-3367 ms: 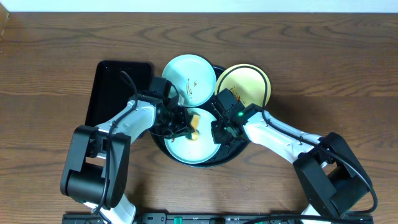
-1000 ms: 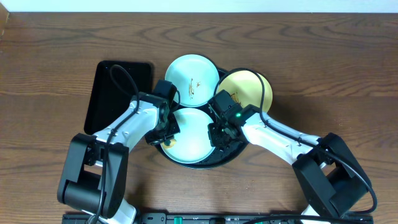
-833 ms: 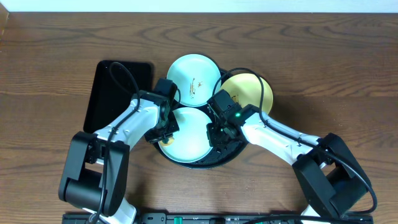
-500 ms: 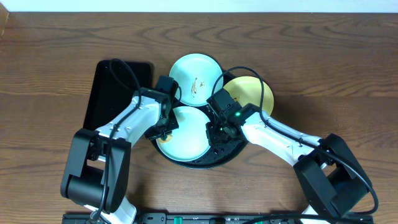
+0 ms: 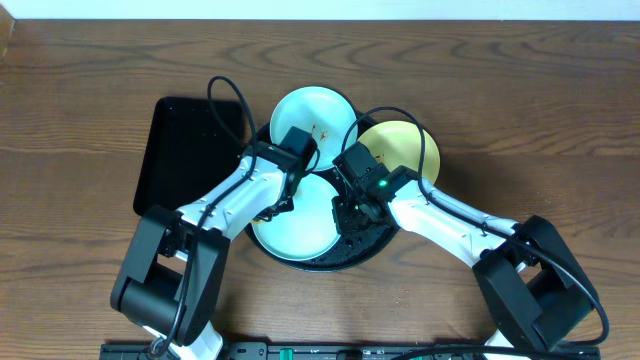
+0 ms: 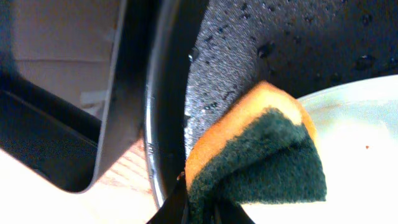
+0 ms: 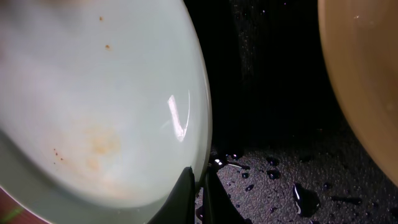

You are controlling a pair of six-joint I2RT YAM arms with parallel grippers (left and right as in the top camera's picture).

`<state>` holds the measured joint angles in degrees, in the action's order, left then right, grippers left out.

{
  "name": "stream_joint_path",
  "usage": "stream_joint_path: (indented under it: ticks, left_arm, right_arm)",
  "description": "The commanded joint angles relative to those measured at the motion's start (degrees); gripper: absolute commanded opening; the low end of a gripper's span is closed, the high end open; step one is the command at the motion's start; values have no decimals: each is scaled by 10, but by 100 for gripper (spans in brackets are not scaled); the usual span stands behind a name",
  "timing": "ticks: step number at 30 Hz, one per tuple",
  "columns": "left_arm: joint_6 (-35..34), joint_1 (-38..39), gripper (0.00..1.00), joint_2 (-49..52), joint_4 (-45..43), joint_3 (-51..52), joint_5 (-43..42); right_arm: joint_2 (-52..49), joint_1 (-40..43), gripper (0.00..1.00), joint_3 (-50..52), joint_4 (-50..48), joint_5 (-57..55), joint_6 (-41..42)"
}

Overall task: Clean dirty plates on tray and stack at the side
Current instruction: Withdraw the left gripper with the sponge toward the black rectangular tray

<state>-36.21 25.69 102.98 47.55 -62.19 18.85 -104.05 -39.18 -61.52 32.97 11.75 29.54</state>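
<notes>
On the surface [image 5: 540, 100]: round black tray [image 5: 365, 246] at centre; rectangular tray [image 5: 185, 150] just beside it, to the left.
Front plate [image 5: 305, 228]: mint-green, in the near part of the tray, between the two arms. The right wrist view shows a faint orange-brown stain and a few specks on it.
Back plate [image 5: 320, 108]: mint-green, at the far edge of the tray, with brown marks near its middle.
Yellow plate [image 5: 410, 150]: at the far right of the tray, just beside the back plate.
Left pincer [image 6: 199, 208]: closed on a folded sponge [image 6: 261, 155], orange with a dark green scouring face. The sponge overlaps the left rim of the front plate, above the wet tray floor.
Right pincer [image 7: 198, 186]: closed tight on the right rim of the front plate, one finger on each side of the edge.
Tray floor: wet and glossy, with water drops [image 7: 305, 199] between the front plate and the yellow plate.
</notes>
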Motion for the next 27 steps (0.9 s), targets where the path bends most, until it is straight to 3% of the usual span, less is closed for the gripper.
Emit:
stream_joint_path:
  ticks: [1,11,27]
  left_arm:
    - [-29,-7,7,10,16,-7,109]
    - [-38,-6,7,10,28,-17,137]
    - [-29,-6,8,4,30,-27,86]
  right_arm:
    - [-11,5,1,24,29,-72,-13]
    - [-11,5,2,24,31,-73,-13]
    - [-2,5,2,10,5,-74,-13]
